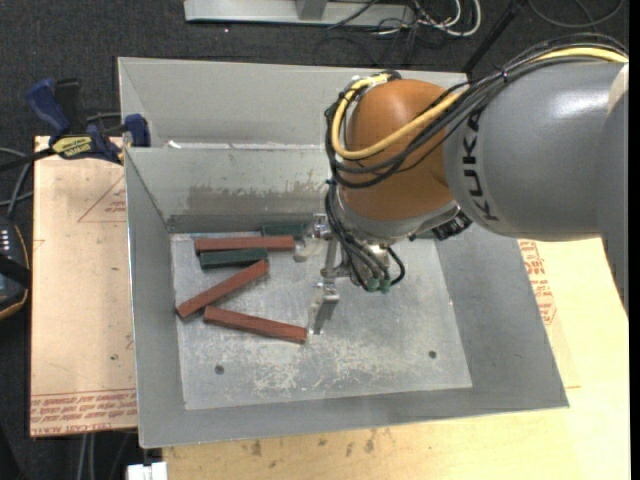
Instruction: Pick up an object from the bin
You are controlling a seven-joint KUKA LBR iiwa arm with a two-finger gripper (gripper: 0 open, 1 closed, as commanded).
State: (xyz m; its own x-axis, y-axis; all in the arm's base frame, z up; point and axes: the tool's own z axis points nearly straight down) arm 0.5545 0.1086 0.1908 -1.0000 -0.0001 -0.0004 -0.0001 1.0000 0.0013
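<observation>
Gripper (321,320), open or closed cannot be told, is hovering at the right end of the reddish-brown rectangular bar (255,324) lying mid-floor in the grey metal bin (300,393). Risk: gripping so near the end is inviting pivoting and slipping.

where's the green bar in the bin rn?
Camera view: the green bar lies in the left half of the bin near the back wall, between a brown bar behind it and a slanted brown bar in front, left of the gripper.
</observation>
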